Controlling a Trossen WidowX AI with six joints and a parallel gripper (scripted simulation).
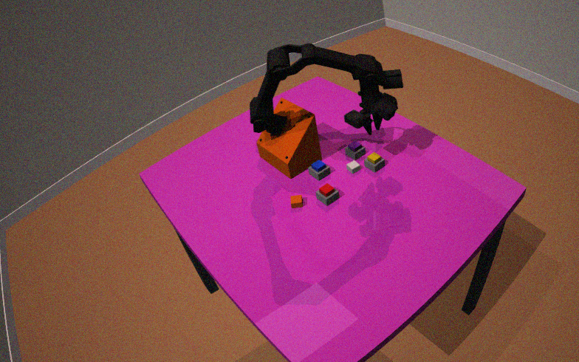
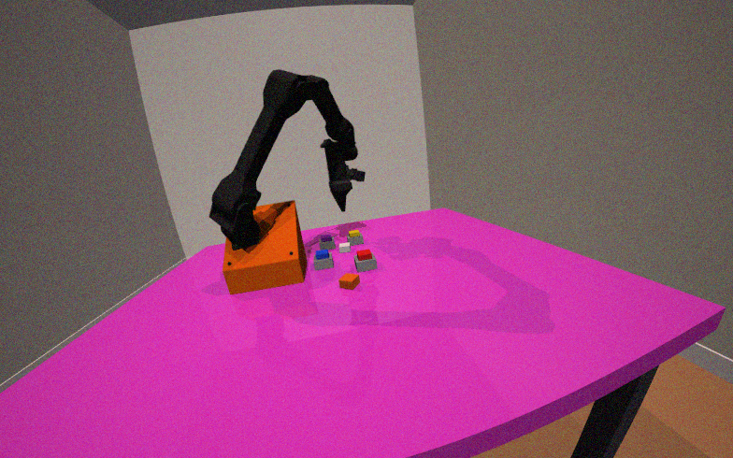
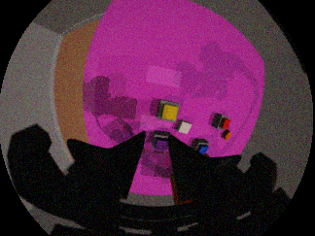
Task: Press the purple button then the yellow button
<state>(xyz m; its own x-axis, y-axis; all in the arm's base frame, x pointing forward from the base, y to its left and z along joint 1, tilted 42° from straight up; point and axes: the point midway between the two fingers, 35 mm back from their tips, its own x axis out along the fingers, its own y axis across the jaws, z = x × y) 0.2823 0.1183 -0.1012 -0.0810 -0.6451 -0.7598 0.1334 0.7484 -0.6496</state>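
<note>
Left to right, top view:
- Black jointed arm (image 1: 323, 56) on orange wedge-shaped base (image 1: 288, 142), far side of magenta counter (image 1: 219, 224).
- Purple square push-button on grey housing (image 1: 354, 147): flat on counter, top facing up, no marked long axis.
- Small white cube (image 1: 353, 166) between.
- Yellow square push-button on grey housing (image 1: 374, 158) just right, same posture.
- Black claw (image 1: 371, 126): partly released, grasping nothing, tips down, hanging above purple button, apart.

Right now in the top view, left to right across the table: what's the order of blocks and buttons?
orange block → blue button → red button → white block → yellow button. The purple button's place overlaps the white block's, so it is left out.
</note>
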